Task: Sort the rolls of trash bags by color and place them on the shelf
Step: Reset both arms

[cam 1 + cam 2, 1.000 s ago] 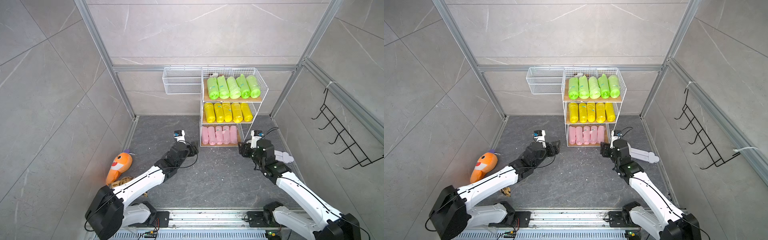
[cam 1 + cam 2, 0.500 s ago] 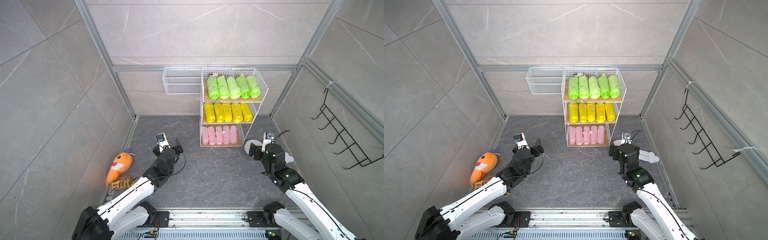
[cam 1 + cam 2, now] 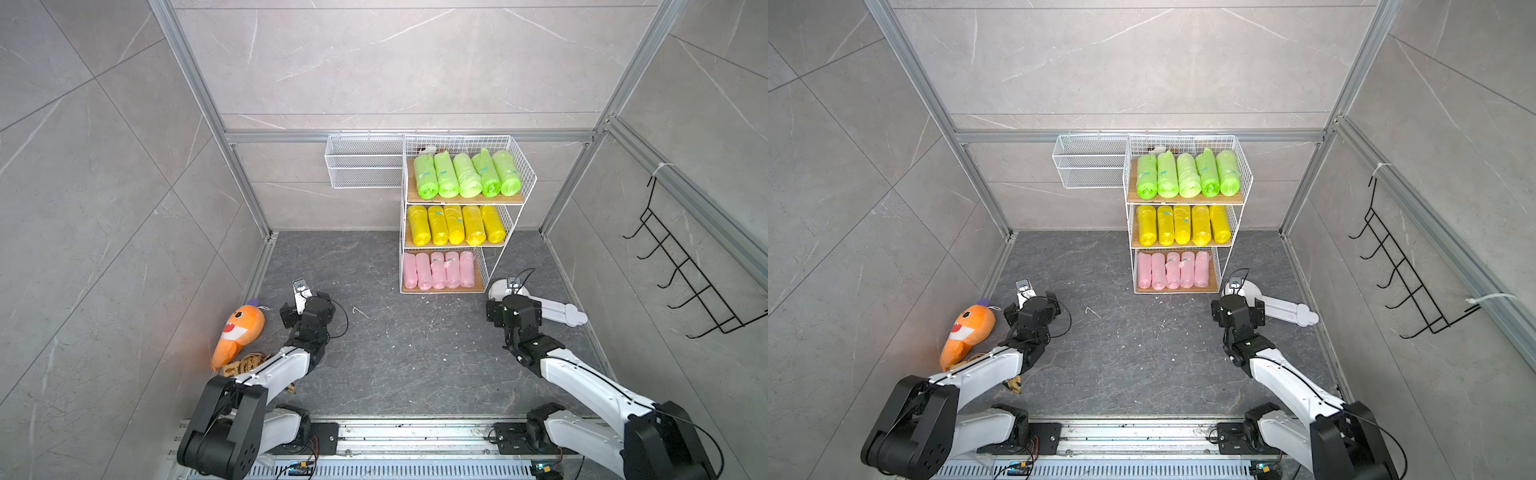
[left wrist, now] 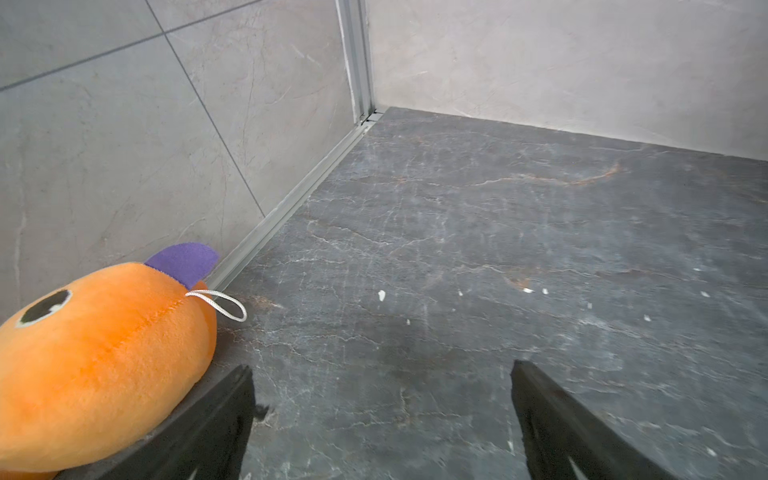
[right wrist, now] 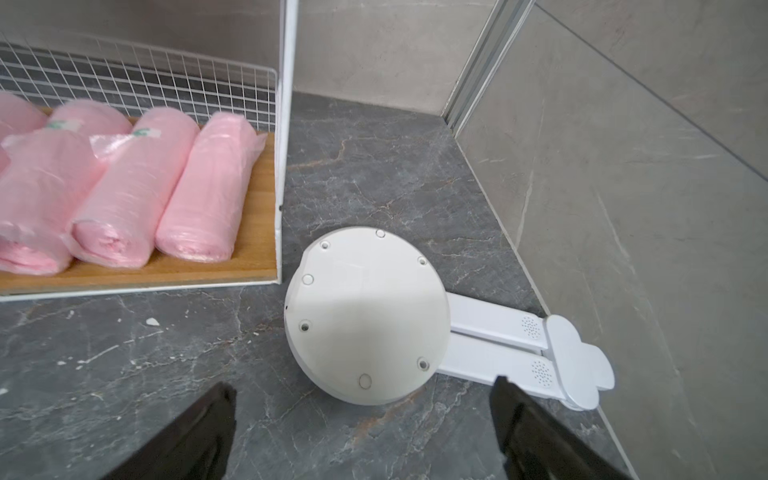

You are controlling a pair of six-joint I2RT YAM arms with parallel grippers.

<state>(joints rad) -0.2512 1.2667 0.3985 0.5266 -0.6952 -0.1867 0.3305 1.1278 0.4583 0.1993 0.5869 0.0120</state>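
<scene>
Dark veined floor, perhaps chipped, bears the shelf; grey walls.

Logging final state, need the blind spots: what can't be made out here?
1) Small item behind the green rolls on the shelf top tier: both top views, hidden by rolls and mesh.
2) Brown object beside the plush shark: both top views, partly under the left arm.
3) Pink rolls: right wrist view, some cut off by the frame edge.
4) Roll stickers: print too small.
</scene>
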